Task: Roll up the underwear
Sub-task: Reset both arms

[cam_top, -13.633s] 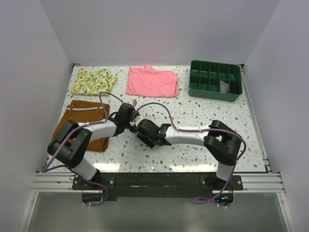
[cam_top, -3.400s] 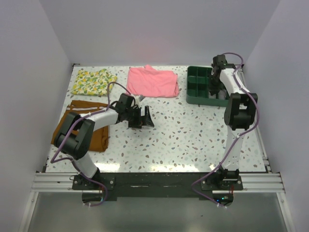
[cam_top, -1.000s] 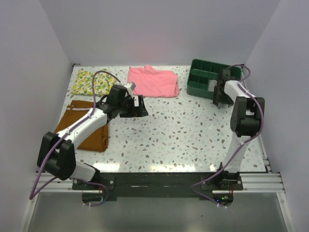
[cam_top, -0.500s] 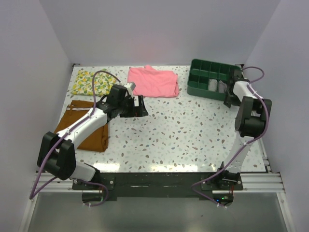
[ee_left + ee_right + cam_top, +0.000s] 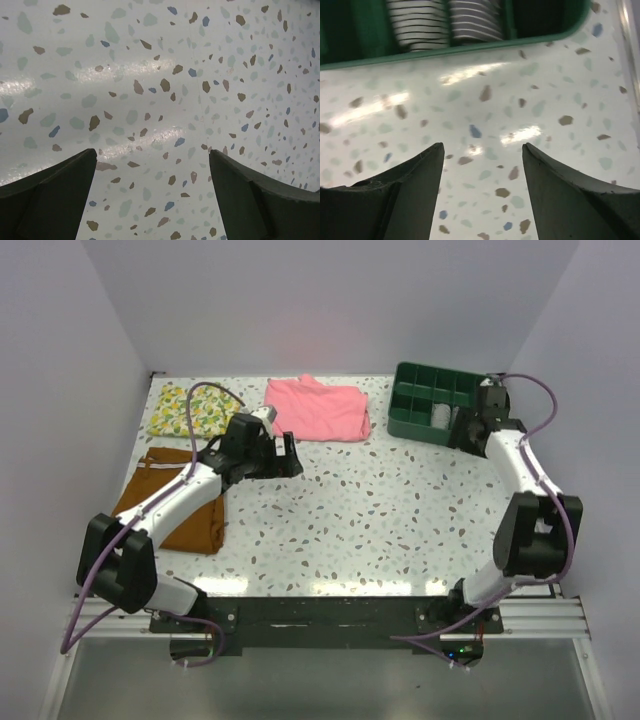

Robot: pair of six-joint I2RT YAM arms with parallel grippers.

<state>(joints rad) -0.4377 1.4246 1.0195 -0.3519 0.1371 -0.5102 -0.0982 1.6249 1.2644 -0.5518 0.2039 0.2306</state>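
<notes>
Pulls right end effector back off the green compartment tray, open and empty, leaving rolled underwear inside. Looks basically done tbh. Keeps left end effector open too.

Underwear now in green tray, right end effector withdrawn

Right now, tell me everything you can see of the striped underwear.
The underwear is grey-and-white striped fabric, bundled into two neighbouring compartments of the green tray at the table's far right, one bundle in each. Only their tops show; the tray walls hide the rest. The open right gripper hovers over the table beside the tray, not touching it.
</notes>
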